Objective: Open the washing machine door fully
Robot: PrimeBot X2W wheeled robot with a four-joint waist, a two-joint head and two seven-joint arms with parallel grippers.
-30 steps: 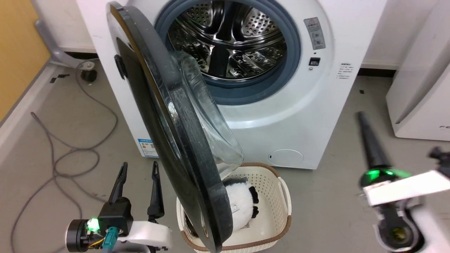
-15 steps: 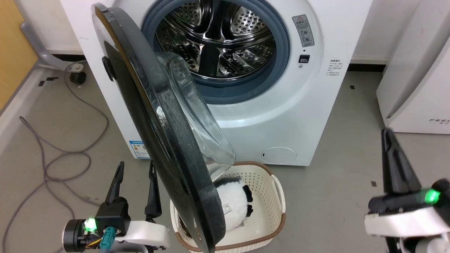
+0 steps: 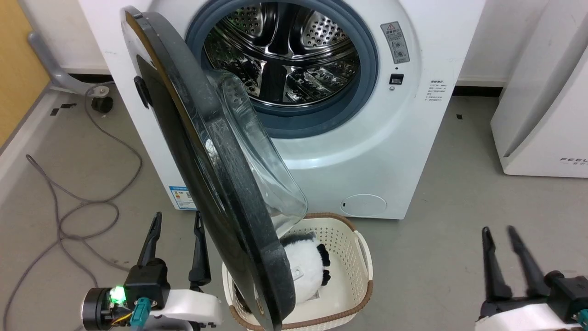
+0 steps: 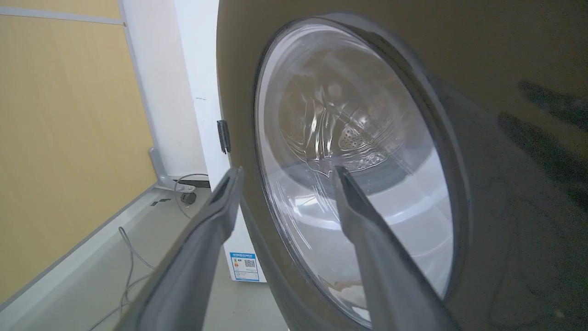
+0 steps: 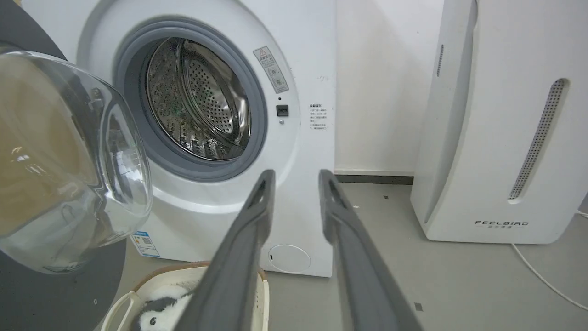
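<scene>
The white washing machine (image 3: 395, 151) (image 5: 312, 69) stands ahead with its steel drum (image 3: 280, 50) exposed. Its glossy black door (image 3: 183, 151) hangs swung out toward me on the left hinge, edge-on, its clear glass bowl (image 3: 257, 156) (image 5: 69, 161) bulging right. In the left wrist view the door's outer face (image 4: 505, 138) is close in front. My left gripper (image 3: 178, 219) (image 4: 285, 172) sits open low at the left, beside the door's outer face, nothing between its fingers. At the lower right, over bare floor, my right gripper (image 3: 497, 230) (image 5: 294, 177) is open.
A cream laundry basket (image 3: 363, 271) (image 5: 119, 308) with a black-and-white plush toy (image 3: 308, 264) sits on the floor under the door's lower edge. A white FEELBIRD appliance (image 3: 546, 105) (image 5: 500, 128) stands at the right. Grey cables (image 3: 78, 202) loop on the floor at the left, near a yellow wall (image 3: 18, 59).
My right gripper has dropped from mid-right to the lower right corner, and both its fingers now show, apart. The view shifted slightly at first. Door and left gripper are unmoved.
</scene>
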